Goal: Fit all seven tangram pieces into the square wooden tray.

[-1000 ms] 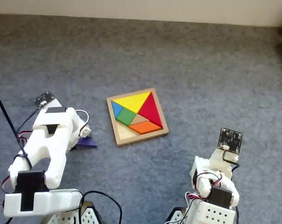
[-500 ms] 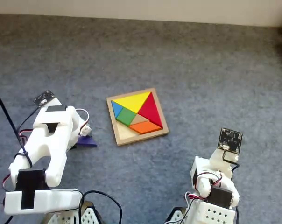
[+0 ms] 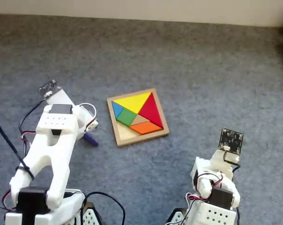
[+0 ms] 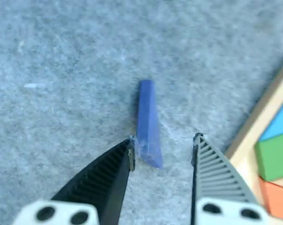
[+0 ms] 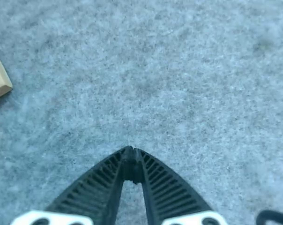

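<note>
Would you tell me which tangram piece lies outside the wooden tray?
The purple piece, on the carpet by the open left claw; the other six sit inside the tray.

Left claw (image 4: 163, 145) half open, pointing down; right claw (image 5: 132, 153) closed, arm folded.
</note>
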Robot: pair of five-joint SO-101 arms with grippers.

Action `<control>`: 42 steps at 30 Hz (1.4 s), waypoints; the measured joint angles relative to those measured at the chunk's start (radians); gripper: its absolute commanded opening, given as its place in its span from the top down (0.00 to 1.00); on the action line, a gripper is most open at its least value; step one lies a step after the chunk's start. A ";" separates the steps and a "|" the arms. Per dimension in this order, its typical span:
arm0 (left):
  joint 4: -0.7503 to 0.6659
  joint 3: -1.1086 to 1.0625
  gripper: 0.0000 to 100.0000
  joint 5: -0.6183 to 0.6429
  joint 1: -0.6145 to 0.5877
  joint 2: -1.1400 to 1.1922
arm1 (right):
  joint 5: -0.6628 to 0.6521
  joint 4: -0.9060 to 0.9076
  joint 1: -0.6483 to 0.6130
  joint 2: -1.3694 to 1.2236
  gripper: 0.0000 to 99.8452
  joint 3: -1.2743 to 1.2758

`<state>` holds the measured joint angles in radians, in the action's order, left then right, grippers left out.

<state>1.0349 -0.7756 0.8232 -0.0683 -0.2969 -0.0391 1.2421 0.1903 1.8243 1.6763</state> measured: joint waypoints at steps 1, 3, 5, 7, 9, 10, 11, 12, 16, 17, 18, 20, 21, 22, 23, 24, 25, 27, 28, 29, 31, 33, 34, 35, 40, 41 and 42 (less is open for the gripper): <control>0.000 0.000 0.80 0.000 0.008 -0.003 | 0.000 0.000 0.000 0.000 0.99 0.000; 0.000 0.000 0.80 0.000 0.017 -0.003 | 0.000 0.000 0.000 0.000 0.99 0.000; 0.000 0.000 0.80 0.000 0.017 -0.003 | 0.000 0.000 0.000 0.000 0.99 0.000; 0.000 -0.017 0.80 0.000 0.014 -0.003 | 0.000 0.000 0.000 0.000 0.99 0.000; -0.003 -0.048 0.80 0.000 0.015 -0.003 | 0.000 0.000 0.000 0.000 0.99 0.000; -0.014 -0.064 0.80 0.000 0.017 -0.003 | 0.000 0.000 0.000 0.000 0.99 0.000; -0.026 -0.081 0.81 0.000 0.017 -0.003 | 0.000 0.000 0.000 0.000 0.99 0.000; -0.044 -0.098 0.83 0.000 0.015 -0.003 | 0.000 0.000 0.000 0.000 0.99 0.000; -0.121 -0.163 1.00 0.000 0.015 -0.003 | 0.000 0.000 0.000 0.000 0.99 0.000; -0.138 -0.170 0.99 0.000 0.015 -0.003 | 0.000 0.000 0.000 0.000 0.99 0.000; -0.155 -0.176 0.97 0.000 0.015 -0.003 | 0.000 0.000 0.000 0.000 0.99 0.000; -0.183 -0.190 0.96 0.002 0.017 -0.003 | 0.000 0.000 0.000 0.000 0.99 0.000; -0.190 -0.192 0.96 0.002 0.017 -0.003 | 0.000 0.000 0.000 0.000 0.99 0.000; -0.196 -0.193 0.97 0.002 0.017 -0.003 | 0.000 0.000 0.000 0.000 0.99 0.000; -0.198 -0.193 0.99 0.002 0.017 -0.003 | 0.000 0.000 0.000 0.000 0.99 0.000; -0.199 -0.193 1.00 0.002 0.015 -0.003 | 0.000 0.000 0.000 0.000 0.99 0.000; -0.201 -0.193 0.99 0.002 0.015 -0.003 | 0.000 0.000 0.000 0.000 0.99 0.000; -0.201 -0.195 0.99 0.002 0.015 -0.009 | 0.000 0.000 0.000 0.000 0.99 0.000; -0.201 -0.195 0.99 0.002 0.015 -0.009 | 0.000 0.000 0.000 0.000 0.99 0.000; -0.201 -0.195 0.99 0.002 0.015 -0.009 | 0.000 0.000 0.000 0.000 0.99 0.000; -0.201 -0.184 0.99 0.002 0.014 -0.009 | 0.000 0.000 0.000 0.000 0.99 0.000; -0.181 -0.152 0.99 0.008 0.023 -0.009 | 0.000 0.000 0.000 0.000 0.99 0.000; -0.160 -0.129 0.99 0.025 0.034 -0.009 | 0.000 0.000 0.000 0.000 0.99 0.000; -0.133 -0.103 0.99 0.040 0.051 -0.009 | 0.000 0.000 0.000 0.000 0.99 0.000; -0.043 0.035 0.99 0.094 0.204 -0.009 | 0.000 0.000 0.000 0.000 0.99 0.000; -0.040 0.058 0.99 0.114 0.235 -0.009 | 0.000 0.000 0.000 0.000 0.99 0.000; -0.037 0.080 0.99 0.130 0.265 -0.009 | 0.000 0.000 0.000 0.000 0.99 0.000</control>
<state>0.9981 -0.6958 0.9536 0.1972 -0.3061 -0.0391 1.2421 0.1903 1.8243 1.6763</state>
